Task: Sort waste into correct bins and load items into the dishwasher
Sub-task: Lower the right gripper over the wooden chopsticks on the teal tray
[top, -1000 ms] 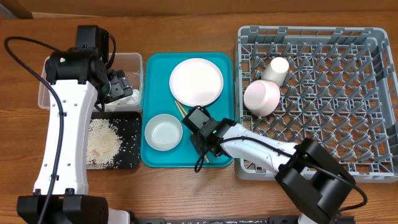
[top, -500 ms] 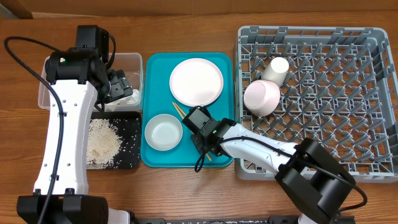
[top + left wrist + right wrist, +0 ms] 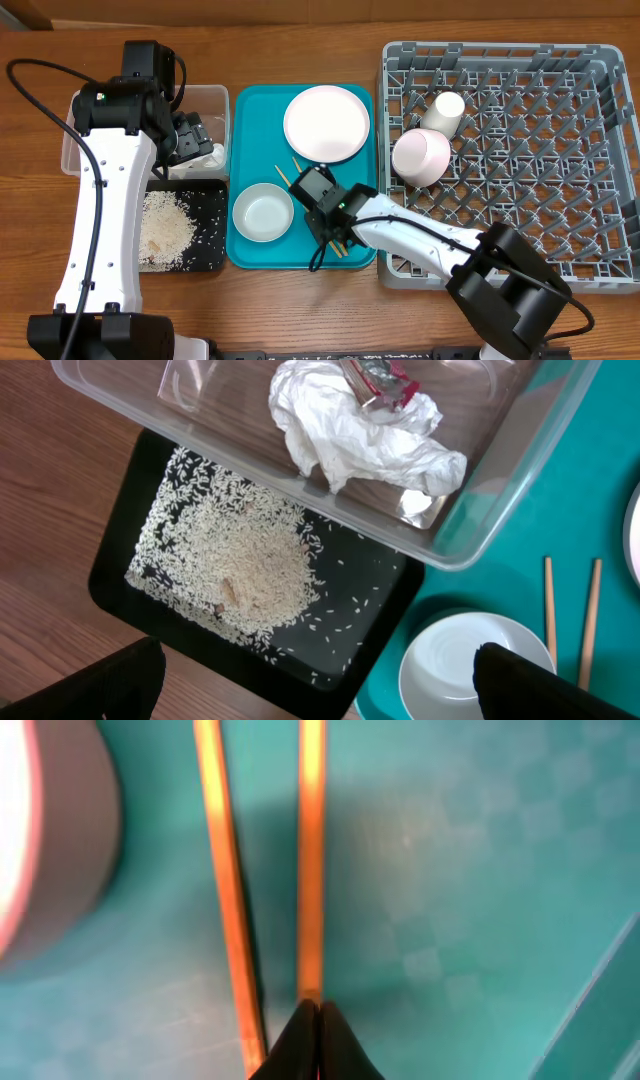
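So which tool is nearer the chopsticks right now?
Right. The right tool sits directly over the wooden chopsticks on the teal tray; the left tool hangs over the clear tub, beyond the tray's edge.

- A teal tray (image 3: 250,130) is seen lying flat on the table, left of centre, its rim raised and corners rounded.
- A brown wooden table (image 3: 300,50) is seen, its grain running lengthwise.

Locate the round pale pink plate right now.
In the overhead view, the round pale pink plate sits in the teal plastic tray's upper right corner, just left of the grey plastic dish rack holding the pink bowl.
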Action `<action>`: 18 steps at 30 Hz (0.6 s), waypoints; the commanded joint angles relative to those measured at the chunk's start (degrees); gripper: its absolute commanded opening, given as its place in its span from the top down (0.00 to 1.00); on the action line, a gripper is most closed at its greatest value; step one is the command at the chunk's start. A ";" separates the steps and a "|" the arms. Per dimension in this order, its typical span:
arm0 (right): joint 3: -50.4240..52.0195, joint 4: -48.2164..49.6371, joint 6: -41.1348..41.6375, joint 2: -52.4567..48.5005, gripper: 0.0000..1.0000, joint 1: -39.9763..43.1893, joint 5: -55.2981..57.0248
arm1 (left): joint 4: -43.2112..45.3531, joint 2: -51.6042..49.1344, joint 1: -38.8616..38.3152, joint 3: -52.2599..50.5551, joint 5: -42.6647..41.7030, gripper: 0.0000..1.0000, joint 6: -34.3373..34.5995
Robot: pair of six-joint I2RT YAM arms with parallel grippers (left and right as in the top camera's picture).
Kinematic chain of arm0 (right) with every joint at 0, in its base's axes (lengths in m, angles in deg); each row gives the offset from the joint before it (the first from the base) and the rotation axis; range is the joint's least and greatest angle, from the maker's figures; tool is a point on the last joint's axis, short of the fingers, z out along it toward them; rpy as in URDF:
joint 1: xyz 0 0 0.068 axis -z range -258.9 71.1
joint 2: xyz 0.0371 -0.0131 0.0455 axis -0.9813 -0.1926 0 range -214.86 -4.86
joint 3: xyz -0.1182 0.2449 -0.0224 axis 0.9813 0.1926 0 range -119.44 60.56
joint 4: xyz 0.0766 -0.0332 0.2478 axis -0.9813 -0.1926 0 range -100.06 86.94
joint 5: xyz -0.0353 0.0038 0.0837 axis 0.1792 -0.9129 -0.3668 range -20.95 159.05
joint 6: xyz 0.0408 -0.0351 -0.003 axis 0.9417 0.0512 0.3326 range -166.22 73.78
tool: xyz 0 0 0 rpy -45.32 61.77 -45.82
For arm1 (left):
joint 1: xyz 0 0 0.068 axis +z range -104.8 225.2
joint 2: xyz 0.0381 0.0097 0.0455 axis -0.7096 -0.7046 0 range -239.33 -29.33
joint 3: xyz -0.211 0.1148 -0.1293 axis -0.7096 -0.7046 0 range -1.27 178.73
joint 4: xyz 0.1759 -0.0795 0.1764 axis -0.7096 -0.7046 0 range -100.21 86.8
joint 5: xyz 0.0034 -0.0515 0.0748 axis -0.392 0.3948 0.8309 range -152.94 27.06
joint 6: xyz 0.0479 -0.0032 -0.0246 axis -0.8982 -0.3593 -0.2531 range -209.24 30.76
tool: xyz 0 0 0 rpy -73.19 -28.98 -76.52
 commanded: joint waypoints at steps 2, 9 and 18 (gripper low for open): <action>-8.79 -5.86 -0.13 3.85 0.96 0.17 0.04 | 0.07 0.22 0.11 0.59 0.76 0.00 0.20; -13.88 -13.40 -0.13 10.86 0.96 0.66 -1.66 | 0.07 0.22 0.11 0.59 0.76 0.00 0.20; -10.14 -10.88 -0.09 7.87 0.68 0.66 -2.49 | 0.09 0.22 0.11 0.59 0.79 0.00 0.20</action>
